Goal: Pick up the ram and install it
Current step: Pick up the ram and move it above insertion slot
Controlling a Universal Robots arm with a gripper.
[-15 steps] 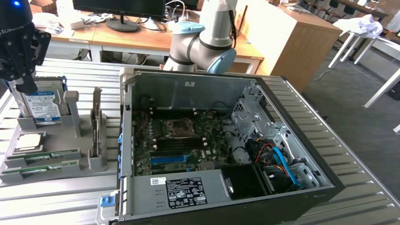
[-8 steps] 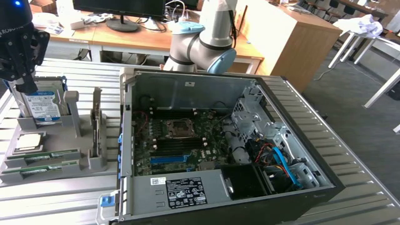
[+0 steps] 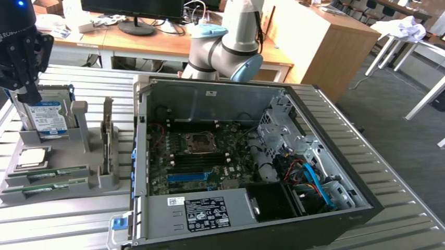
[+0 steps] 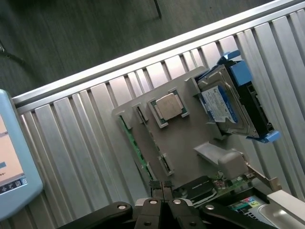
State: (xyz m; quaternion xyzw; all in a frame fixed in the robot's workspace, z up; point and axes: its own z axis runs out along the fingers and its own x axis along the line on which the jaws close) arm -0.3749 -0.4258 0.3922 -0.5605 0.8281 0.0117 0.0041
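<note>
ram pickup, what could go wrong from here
1. The fingers are shut; lowered like that, they might press on the ram instead of straddling it.
2. In the exterior view they appear close over the upright hard drive, so a sideways move may clip it.
3. The ram sits in a narrow slot of the tray; a misaligned grip could jam it.

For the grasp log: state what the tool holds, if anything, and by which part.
Nothing. The tool is shut on nothing, over the tray, and the ram sits in its slot.
</note>
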